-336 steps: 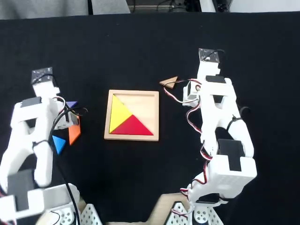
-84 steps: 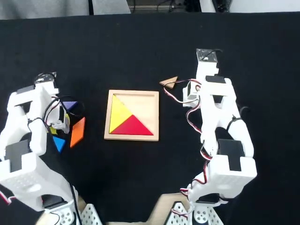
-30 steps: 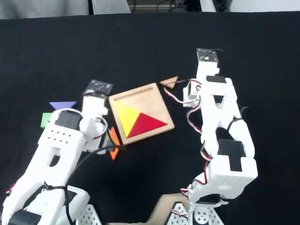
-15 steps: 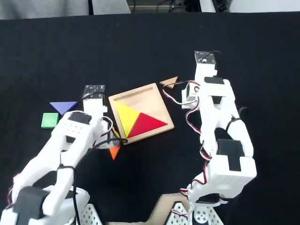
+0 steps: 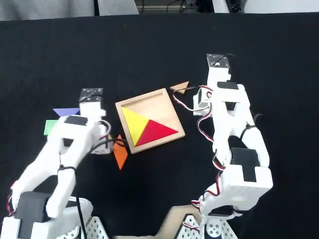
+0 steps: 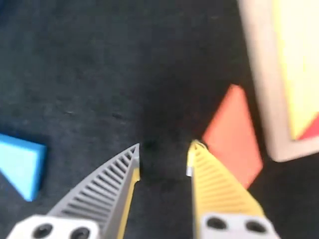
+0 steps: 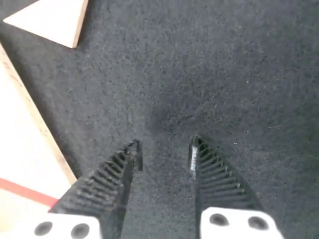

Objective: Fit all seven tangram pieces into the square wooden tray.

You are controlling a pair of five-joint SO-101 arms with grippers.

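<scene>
The square wooden tray (image 5: 153,105) lies turned at an angle, holding a yellow triangle (image 5: 133,124) and a red triangle (image 5: 158,130). An orange parallelogram (image 5: 120,153) lies on the cloth by the tray's near-left corner. My left gripper (image 6: 163,155) is open with nothing in it, just beside the orange parallelogram (image 6: 232,134); a blue triangle (image 6: 22,162) lies on its other side. My right gripper (image 7: 163,149) is open over bare cloth beside the tray's (image 7: 25,164) right edge, close to a wood-coloured triangle (image 7: 52,17), (image 5: 180,87).
A purple triangle (image 5: 65,111) and a green square (image 5: 49,126) lie on the black cloth at the left, partly behind the left arm. The right arm (image 5: 224,114) stands along the tray's right side. Open cloth stretches behind and in front of the tray.
The tray has been turned from square-on to an angle, and the orange parallelogram now lies by its near-left corner. In the last second the left arm has drawn back leftward. The right arm has barely moved.
</scene>
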